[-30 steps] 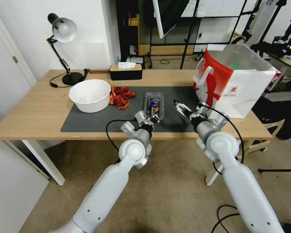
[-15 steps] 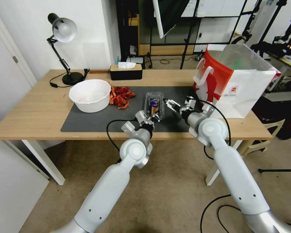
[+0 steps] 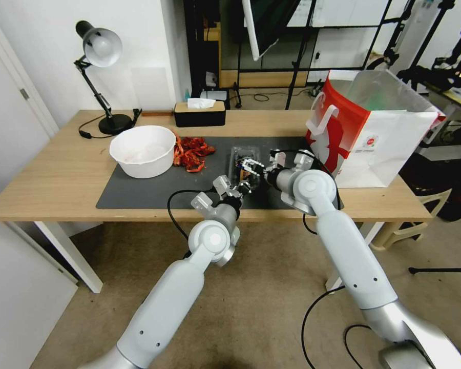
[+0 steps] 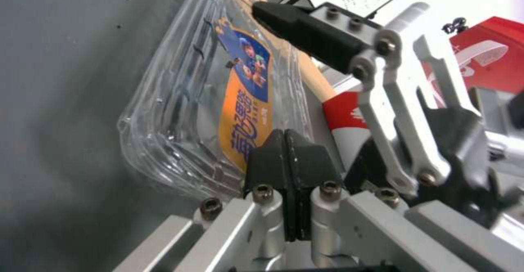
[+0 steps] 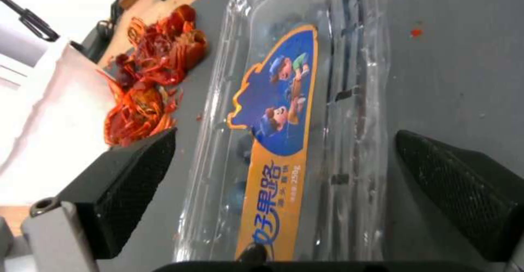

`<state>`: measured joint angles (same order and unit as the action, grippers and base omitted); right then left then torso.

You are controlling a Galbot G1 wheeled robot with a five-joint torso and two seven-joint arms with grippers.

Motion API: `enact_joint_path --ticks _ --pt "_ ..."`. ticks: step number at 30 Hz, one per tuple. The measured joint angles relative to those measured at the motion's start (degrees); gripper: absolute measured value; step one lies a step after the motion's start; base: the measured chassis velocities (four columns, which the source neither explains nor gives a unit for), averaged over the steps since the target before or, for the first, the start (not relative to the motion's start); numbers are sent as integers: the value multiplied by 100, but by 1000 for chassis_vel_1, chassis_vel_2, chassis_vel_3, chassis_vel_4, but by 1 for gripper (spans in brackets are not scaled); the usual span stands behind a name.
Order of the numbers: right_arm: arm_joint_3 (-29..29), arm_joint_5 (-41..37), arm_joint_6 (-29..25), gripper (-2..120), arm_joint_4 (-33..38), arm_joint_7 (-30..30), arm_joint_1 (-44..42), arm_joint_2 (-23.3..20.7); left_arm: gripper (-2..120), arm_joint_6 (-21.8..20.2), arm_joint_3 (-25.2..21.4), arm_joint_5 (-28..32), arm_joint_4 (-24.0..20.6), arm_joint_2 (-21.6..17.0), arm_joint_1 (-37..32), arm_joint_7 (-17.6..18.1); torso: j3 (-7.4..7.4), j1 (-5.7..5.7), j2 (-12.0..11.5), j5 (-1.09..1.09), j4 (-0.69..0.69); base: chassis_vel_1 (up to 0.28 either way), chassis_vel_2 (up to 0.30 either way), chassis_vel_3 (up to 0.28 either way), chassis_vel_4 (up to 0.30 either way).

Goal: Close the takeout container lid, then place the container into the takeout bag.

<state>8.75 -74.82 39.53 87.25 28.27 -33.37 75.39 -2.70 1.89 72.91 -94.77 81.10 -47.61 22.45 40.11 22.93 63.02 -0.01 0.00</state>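
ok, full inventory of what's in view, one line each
takeout container: 1, clear with blue-orange label, mid mat
takeout bag: 1, red and white, table's right end
bowl: 1, white, mat's left end
crayfish pile: 1, red, right of the bowl
tissue box: 1, black, table's far edge
lamp: 1, black, far left
mat: 1, dark grey, on the table
left gripper: shut, at the container's near end
right gripper: open, over the container
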Motion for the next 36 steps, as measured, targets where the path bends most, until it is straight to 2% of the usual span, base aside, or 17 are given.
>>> enact_joint_path --ticks 9,13,16,18,21,25,28,30,33,36 --pt "-16 -65 47 100 -284 15 166 84 0 1 -21 41 -104 -30 -20 -6 -1 -1 2 0 -1 0 0 0 0" --pt "1 -168 134 92 -356 90 226 84 0 0 -25 48 -101 -53 -18 -6 -1 -1 2 0 -2 0 0 0 0" --pt "16 -226 199 81 -412 162 254 91 0 4 -29 49 -88 -48 -18 -6 -2 -2 3 -1 -3 0 0 0 0" --pt "18 -227 204 78 -427 163 256 92 0 5 -30 50 -88 -45 -19 -6 -3 -3 3 -1 -3 0 0 0 0" --pt "31 -220 207 64 -465 160 247 94 0 10 -45 52 -88 -44 -20 -6 -2 -3 3 0 -3 0 0 0 0" --pt "37 -199 206 56 -473 150 234 94 0 12 -51 58 -97 -45 -26 -5 -1 -3 2 0 -3 0 0 0 0" --pt "56 -162 203 39 -509 126 213 94 0 14 -67 65 -112 -54 -40 -4 0 -2 2 1 -2 0 0 0 0" --pt "62 -149 197 36 -516 111 203 91 0 16 -73 66 -112 -59 -48 -3 0 -2 1 1 -1 0 0 0 0" --pt "70 -142 187 19 -522 78 185 75 0 19 -83 67 -112 -75 -59 -5 1 0 0 4 4 0 0 0 0" --pt "83 -142 185 13 -521 62 181 65 0 23 -94 67 -112 -82 -67 -7 1 0 -1 3 5 0 0 0 0"
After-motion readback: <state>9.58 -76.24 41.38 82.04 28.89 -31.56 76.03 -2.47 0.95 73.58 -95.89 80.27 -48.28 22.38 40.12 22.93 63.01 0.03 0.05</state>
